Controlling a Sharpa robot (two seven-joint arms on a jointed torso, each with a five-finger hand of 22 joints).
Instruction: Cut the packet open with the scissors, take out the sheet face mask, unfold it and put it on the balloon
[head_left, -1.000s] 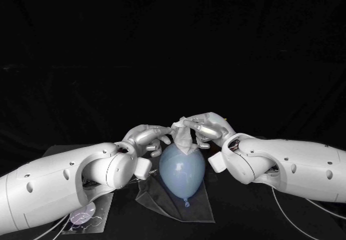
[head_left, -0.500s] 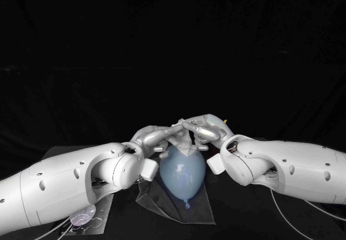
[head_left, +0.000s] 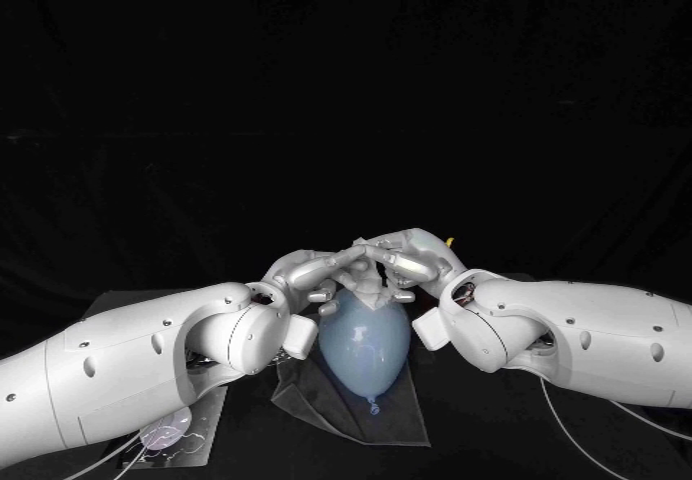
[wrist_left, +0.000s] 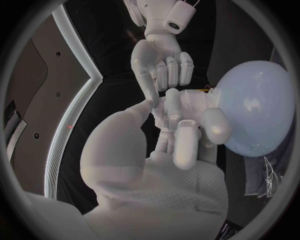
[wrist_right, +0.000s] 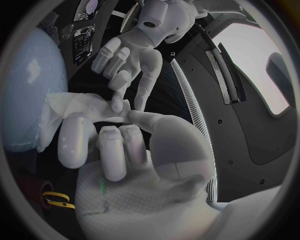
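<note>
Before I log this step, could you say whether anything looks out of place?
The sheet mask sits bunched at the far end of the balloon, not spread over it; the right hand holds it and the left hand touches it.

The smooth pale blue rubber balloon (head_left: 361, 345) is plain, and so is the crumpled white fabric sheet face mask (head_left: 372, 291). The left hand (head_left: 309, 276) and right hand (head_left: 413, 256) are silver on white arms, above a black table (head_left: 476, 420). A clear plastic film (head_left: 401, 418) looks greyish; the plastic loop handle of the scissors (wrist_right: 55, 201) is yellow.
</note>
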